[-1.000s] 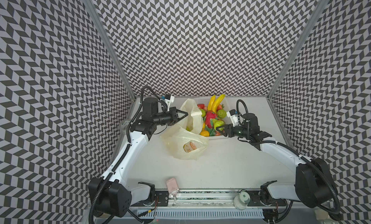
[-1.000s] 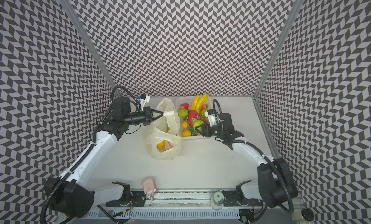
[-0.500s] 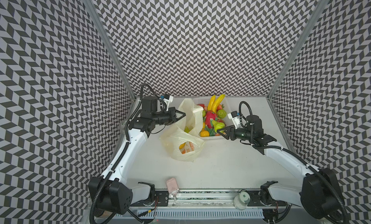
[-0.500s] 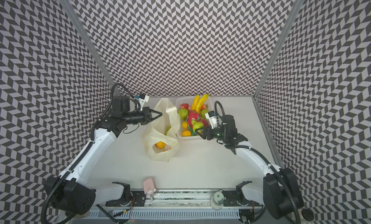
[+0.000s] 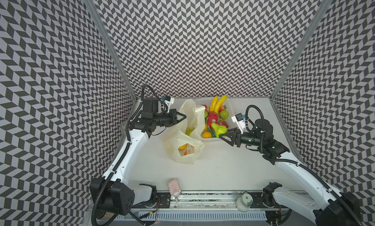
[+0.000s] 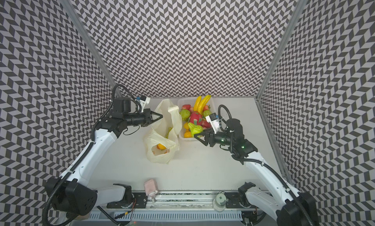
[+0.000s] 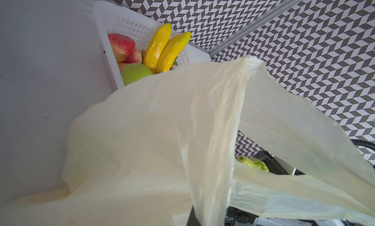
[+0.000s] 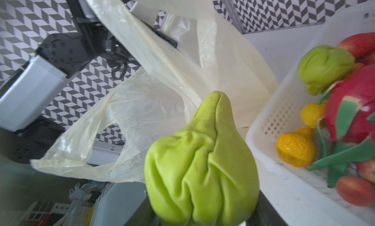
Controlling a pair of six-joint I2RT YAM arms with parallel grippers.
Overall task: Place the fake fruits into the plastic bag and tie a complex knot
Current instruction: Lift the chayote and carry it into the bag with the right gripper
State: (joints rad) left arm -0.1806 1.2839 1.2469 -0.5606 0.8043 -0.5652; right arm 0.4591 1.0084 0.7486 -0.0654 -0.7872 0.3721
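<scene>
The pale-yellow plastic bag (image 5: 183,154) (image 6: 160,154) stands on the table left of the basket, with an orange fruit (image 5: 182,147) and a green one (image 5: 188,131) showing inside. My left gripper (image 5: 183,115) (image 6: 160,115) is shut on one bag handle (image 7: 213,133) and holds it up, so the mouth gapes. My right gripper (image 5: 223,135) (image 6: 197,136) is shut on a bumpy green fruit (image 5: 219,130) (image 8: 203,164), held in the air over the basket's near left corner, close to the bag. Its jaws are mostly hidden behind the fruit in the right wrist view.
The white perforated basket (image 5: 211,140) (image 8: 284,105) at the back holds bananas (image 5: 218,102), a red dragon fruit (image 5: 213,117), another bumpy green fruit (image 5: 224,114) and small oranges. A pink object (image 5: 174,185) and a round white part (image 5: 245,200) sit at the front rail.
The left gripper has hardly moved and the bag sits about where it did. The right gripper, still holding the green fruit, has shifted a little nearer the front.
</scene>
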